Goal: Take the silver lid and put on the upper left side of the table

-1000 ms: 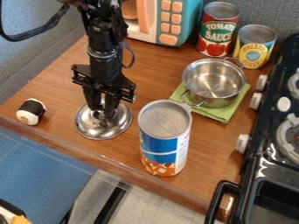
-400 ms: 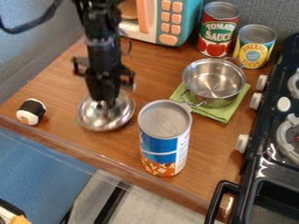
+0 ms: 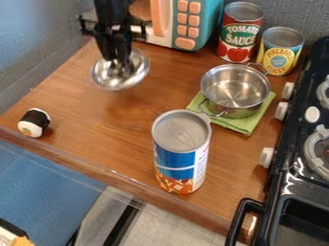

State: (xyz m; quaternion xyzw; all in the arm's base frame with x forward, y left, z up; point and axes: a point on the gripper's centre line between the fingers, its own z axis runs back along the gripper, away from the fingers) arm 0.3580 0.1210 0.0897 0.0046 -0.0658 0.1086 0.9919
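The black gripper [image 3: 118,61] hangs over the upper left part of the wooden table [image 3: 96,149], shut on the knob of the silver lid [image 3: 120,76]. The lid is tilted under the fingertips and appears raised above the wood, with a blurred shadow below it. Its knob is mostly hidden by the gripper.
A toy microwave [image 3: 183,24] stands behind, right of the gripper. A steel pot [image 3: 235,90] sits on a green cloth [image 3: 247,123], with two cans [image 3: 240,36] behind it. A tall blue can [image 3: 181,156] stands in front, a sushi toy [image 3: 34,122] at left, a stove [image 3: 302,182] at right.
From the front left part of the table, the gripper has risen and moved toward the back, carrying the lid with it. The lid has tilted.
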